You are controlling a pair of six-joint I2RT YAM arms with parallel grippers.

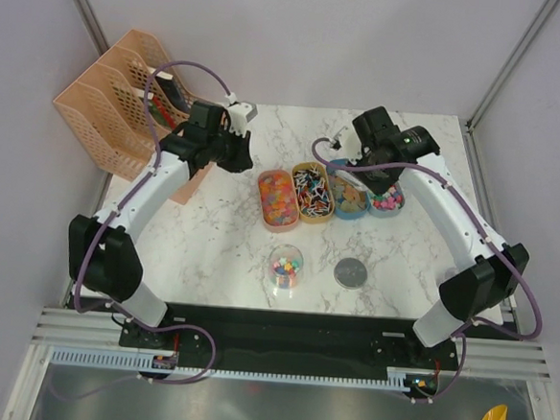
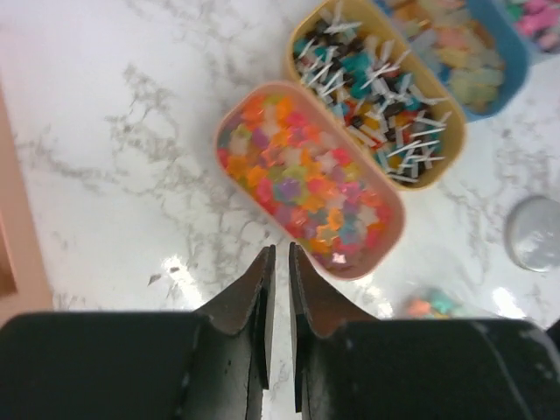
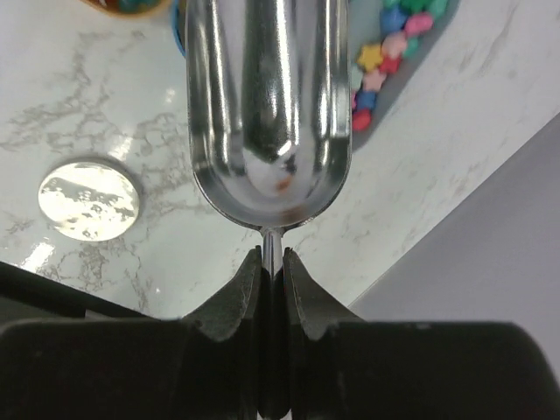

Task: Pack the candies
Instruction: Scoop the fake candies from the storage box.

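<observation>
left gripper (image 2: 278, 254): jaws barely apart, empty, beyond jar (image 1: 285, 268), apparently clear of the scooping | right gripper (image 3: 272, 256): clamped on scoop (image 3: 269, 114) handle, bowl near-empty beyond jar, likely fetching candies (image 2: 306, 179)

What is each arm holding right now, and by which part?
Right fingers pinch the metal scoop by its thin handle, just behind the bowl. Left fingers hold nothing.
</observation>
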